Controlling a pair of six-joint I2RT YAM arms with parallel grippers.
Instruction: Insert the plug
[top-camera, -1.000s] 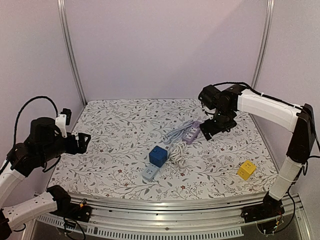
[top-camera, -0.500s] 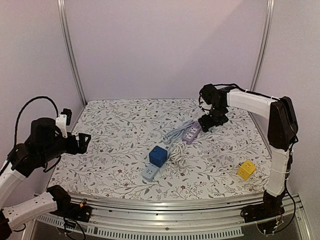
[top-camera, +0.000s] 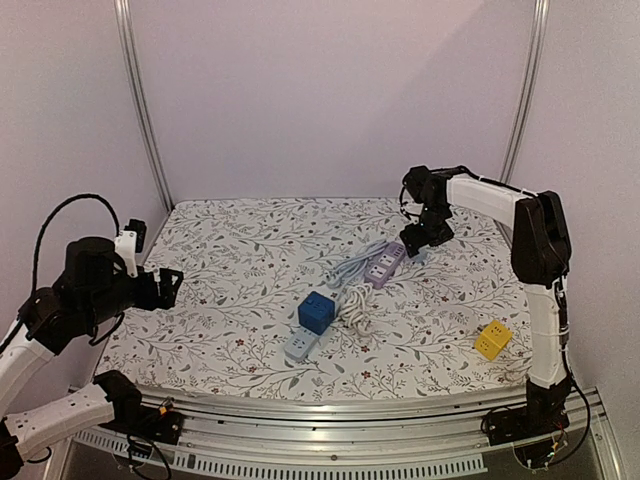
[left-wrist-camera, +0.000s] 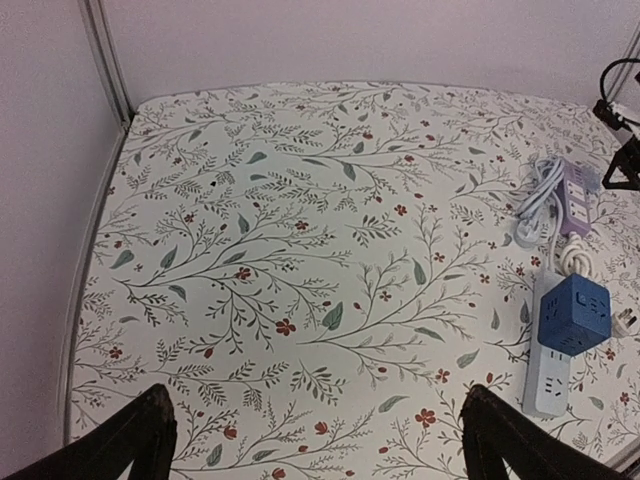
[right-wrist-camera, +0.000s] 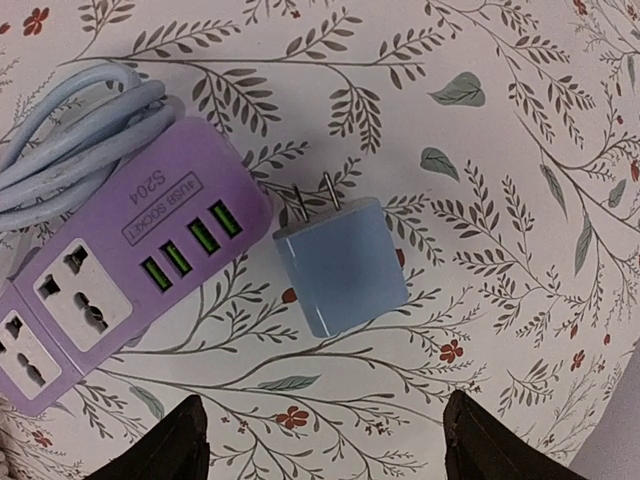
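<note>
Two metal prongs stick out of the pale blue plug (right-wrist-camera: 340, 265), which lies flat on the flowered cloth (right-wrist-camera: 520, 200) just beside the USB end of the purple power strip (right-wrist-camera: 130, 270). Its long axis runs up and down the right wrist view, prongs toward the top. The right gripper (right-wrist-camera: 325, 420) hangs over it, fingers spread to either side and clear of the plug. The left gripper (left-wrist-camera: 320, 400) is spread wide near the cloth's left edge, well apart. A blue cube (top-camera: 316, 312) sits on one end of a pale strip (top-camera: 299, 347).
</note>
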